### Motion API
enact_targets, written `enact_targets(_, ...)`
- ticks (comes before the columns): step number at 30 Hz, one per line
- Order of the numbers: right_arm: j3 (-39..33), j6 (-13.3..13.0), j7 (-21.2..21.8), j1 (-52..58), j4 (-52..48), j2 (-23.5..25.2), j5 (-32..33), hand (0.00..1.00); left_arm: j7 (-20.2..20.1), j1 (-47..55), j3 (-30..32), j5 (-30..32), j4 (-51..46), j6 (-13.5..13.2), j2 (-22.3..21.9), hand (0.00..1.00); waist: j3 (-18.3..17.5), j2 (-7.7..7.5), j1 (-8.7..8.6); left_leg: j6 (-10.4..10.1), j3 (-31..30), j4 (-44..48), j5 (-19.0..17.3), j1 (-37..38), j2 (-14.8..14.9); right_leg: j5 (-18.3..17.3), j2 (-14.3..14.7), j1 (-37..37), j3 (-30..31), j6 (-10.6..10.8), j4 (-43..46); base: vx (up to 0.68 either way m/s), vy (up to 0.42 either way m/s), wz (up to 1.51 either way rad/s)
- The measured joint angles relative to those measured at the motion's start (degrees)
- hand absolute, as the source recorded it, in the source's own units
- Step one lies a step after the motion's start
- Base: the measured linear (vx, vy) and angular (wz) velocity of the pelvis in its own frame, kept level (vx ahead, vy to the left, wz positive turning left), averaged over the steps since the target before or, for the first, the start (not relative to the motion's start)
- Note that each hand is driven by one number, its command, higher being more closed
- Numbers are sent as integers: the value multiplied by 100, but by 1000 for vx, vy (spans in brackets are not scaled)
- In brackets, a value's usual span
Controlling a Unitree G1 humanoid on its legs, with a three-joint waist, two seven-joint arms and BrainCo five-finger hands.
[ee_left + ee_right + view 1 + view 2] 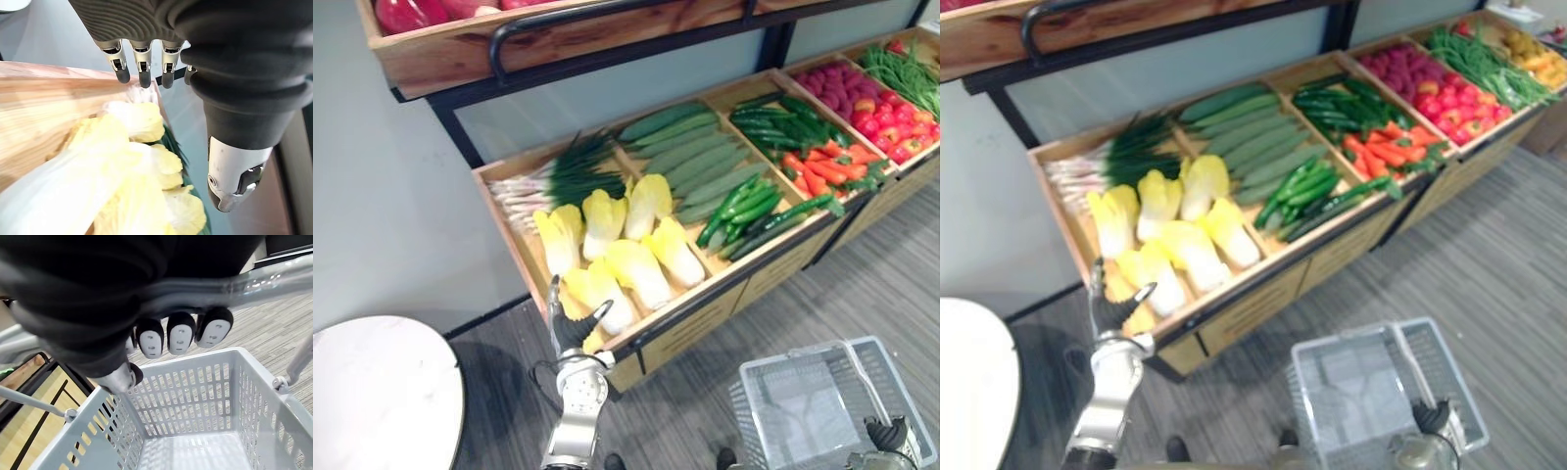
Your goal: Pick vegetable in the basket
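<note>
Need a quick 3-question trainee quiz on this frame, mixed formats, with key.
1. True or false: the grey basket holds a vegetable.
2. Which vegetable lies nearest the left hand? A carrots, B yellow cabbages, C cucumbers.
3. Fill in: the right hand has its fingers curled round the basket's ____.
Key: 1 false, it is empty; 2 B; 3 handle.

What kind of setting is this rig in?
Likely a grocery produce section or mock-up: slanted wooden display bins sort pale yellow cabbages and long green cucumbers by compartment; the right hand holds a grey plastic mesh shopping basket by its handle.
</note>
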Motion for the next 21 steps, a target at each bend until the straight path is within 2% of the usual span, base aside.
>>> enact_targets(6, 0, 108, -40, 76, -1, 1, -73, 100, 12, -110, 162, -1, 295, 211, -1, 0, -3, -6, -1, 0, 14, -1, 0, -1, 1, 74, 10, 14, 17, -3, -70, 12, 2, -2)
enact_targets(21, 208, 111, -186, 126, -186, 4, -77, 100, 363, -452, 332, -5, 1180, 403, -4, 0, -10, -11, -8, 0, 14, -1, 0, 0, 4, 83, 16, 21, 16, -16, -84, 0, 0, 0)
